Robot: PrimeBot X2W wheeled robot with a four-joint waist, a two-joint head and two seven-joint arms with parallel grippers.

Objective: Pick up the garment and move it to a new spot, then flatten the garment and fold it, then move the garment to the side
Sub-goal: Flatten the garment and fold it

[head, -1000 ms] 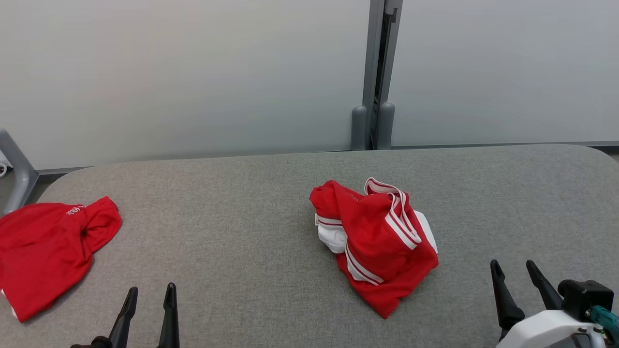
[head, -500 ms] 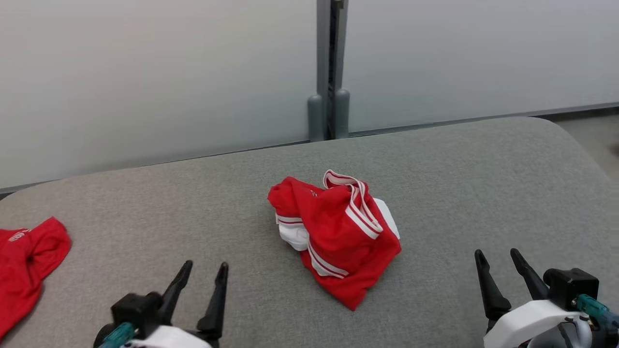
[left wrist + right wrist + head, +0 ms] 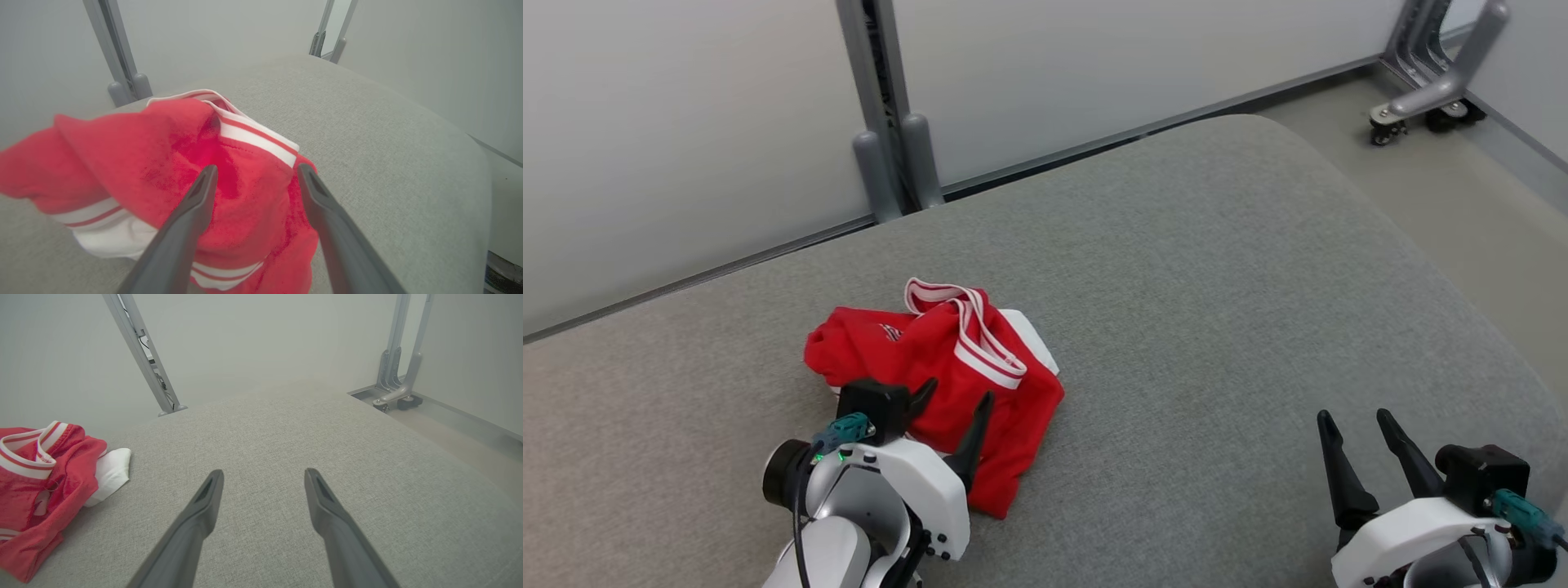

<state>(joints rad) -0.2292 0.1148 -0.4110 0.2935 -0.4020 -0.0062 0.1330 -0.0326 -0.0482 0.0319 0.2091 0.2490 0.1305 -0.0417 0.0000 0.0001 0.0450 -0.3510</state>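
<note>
Your left end effector (image 3: pixel 957 390) stands open over the crumpled red, white-striped fabric garment (image 3: pixel 907 347); contact unclear. Your right end effector (image 3: pixel 1352 414) is open, empty.

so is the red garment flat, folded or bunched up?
Bunched up: the red garment lies in a crumpled heap on the grey table, its striped band looped upward and white fabric sticking out from under it.

Nothing legible — the white print (image 3: pixel 889 331) on the red garment (image 3: pixel 916 359) blurs.

The garment (image 3: pixel 935 367) is red with white stripes (white lining showing) on a grey table (image 3: pixel 1217 269).
</note>
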